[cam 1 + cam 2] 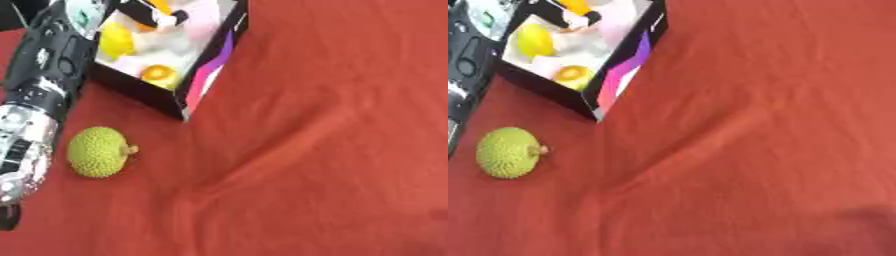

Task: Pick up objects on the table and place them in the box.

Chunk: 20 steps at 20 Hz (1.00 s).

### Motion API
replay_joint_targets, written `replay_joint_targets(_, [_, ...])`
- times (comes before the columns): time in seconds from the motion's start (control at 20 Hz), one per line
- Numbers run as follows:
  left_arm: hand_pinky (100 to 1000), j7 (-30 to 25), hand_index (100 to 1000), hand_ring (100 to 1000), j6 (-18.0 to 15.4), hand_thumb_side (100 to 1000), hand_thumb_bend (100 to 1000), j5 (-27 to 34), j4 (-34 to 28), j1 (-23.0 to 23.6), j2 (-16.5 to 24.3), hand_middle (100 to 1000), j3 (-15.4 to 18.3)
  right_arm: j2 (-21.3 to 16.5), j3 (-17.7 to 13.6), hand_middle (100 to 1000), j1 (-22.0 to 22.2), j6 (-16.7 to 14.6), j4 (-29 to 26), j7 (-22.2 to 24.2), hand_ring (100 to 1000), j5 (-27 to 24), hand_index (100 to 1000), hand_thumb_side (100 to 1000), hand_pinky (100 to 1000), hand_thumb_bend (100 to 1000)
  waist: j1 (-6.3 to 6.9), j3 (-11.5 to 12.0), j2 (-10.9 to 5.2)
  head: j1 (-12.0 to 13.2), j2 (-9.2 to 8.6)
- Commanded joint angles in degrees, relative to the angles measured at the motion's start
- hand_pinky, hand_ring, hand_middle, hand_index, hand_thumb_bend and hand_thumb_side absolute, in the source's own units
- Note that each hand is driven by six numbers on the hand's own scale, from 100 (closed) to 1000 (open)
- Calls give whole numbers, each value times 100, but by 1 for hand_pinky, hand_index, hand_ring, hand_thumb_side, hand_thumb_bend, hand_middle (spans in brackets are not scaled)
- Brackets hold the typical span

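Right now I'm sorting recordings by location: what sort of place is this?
Probably a staged tabletop for pick-and-place practice, not a real kitchen: a red cloth covers the surface, a black box holds toy-like fruit, and one green spiky fruit lies outside it.

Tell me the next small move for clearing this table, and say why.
Probably bring the left arm back toward the green spiky fruit to pick it up. It is the only thing lying loose on the red cloth, beside that arm and just short of the box, which already holds yellow and orange pieces. Neither hand shows clearly, so which hand is free is uncertain.
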Motion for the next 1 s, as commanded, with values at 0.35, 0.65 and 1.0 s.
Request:
replay_joint_targets(0.35, [774,-641,855,783,435,303,100,3264,-1335,248,737,733,-446,-34,-166,718,457,-76,-96,-216,828,164,788,495,1000,100,-272,517,-467,-675,317])
replay_joint_targets(0.65, [816,-1307,882,792,1268,219,100,4878,-3086,940,1538,775,-694,-12,-329,718,839,-271,-96,-423,827,197,787,482,1000,100,-483,950,-695,-1103,506])
replay_joint_targets(1.0, [830,-1175,874,793,1186,244,100,5300,-4881,2909,2992,766,-895,19,-408,718,1015,-442,-96,-525,827,197,787,475,1000,100,-600,1247,-797,-1381,580])
